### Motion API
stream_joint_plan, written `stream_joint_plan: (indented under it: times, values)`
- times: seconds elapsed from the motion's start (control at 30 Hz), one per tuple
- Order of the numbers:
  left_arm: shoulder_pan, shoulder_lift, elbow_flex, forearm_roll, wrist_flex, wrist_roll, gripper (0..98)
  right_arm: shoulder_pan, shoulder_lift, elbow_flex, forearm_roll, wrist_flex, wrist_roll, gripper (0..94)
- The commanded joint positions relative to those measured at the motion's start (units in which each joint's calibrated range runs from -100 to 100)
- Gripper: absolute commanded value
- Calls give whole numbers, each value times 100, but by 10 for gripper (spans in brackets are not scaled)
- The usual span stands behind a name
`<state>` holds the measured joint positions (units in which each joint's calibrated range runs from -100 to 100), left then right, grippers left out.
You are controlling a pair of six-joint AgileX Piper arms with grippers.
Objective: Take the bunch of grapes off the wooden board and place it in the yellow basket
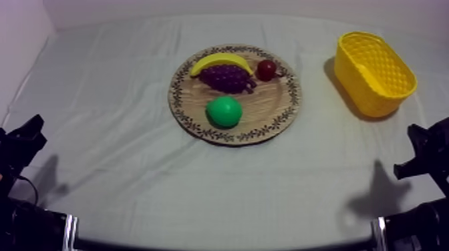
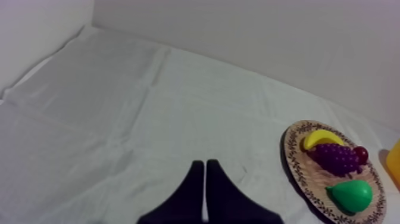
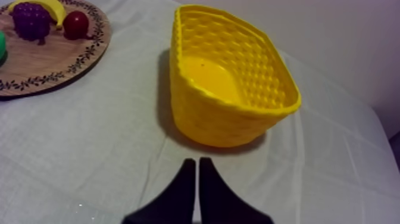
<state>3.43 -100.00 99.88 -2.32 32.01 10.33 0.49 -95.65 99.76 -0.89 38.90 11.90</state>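
Note:
The purple bunch of grapes (image 1: 227, 77) lies on the round wooden board (image 1: 277, 113) at mid-table, between a banana (image 1: 220, 62) and a small red fruit (image 1: 266, 69). In the left wrist view the grapes (image 2: 338, 157) sit on the board (image 2: 297, 170) far off to one side. The yellow basket (image 1: 374, 72) stands empty at the right of the table; in the right wrist view the basket (image 3: 232, 77) is just ahead of my right gripper (image 3: 197, 167), which is shut. My left gripper (image 2: 205, 170) is shut too, over bare cloth. My left gripper (image 1: 23, 143) rests low left, my right gripper (image 1: 417, 153) low right.
A green pear (image 1: 224, 111) lies on the near part of the board, in front of the grapes. The right wrist view also has the grapes (image 3: 31, 19), the banana (image 3: 50, 7) and the small red fruit (image 3: 75, 24) beside the basket. A pale wall bounds the table's far edge.

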Motion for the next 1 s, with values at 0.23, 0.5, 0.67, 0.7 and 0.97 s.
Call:
stream_joint_plan:
  times: [0.23, 0.5, 0.67, 0.7, 0.97]
  values:
    - [1, 0, 1, 0, 0, 0, 1, -172, -11, 1, -1, -11, -514, 5]
    - [1, 0, 1, 0, 0, 0, 1, -172, -11, 1, -1, -11, -553, 5]
    - [1, 0, 1, 0, 0, 0, 1, -180, -11, 1, -1, -11, -643, 5]
    - [1, 0, 1, 0, 0, 0, 1, -189, -11, 1, -1, -11, -657, 5]
    - [1, 0, 1, 0, 0, 0, 1, -300, 113, -25, 91, -142, -733, 5]
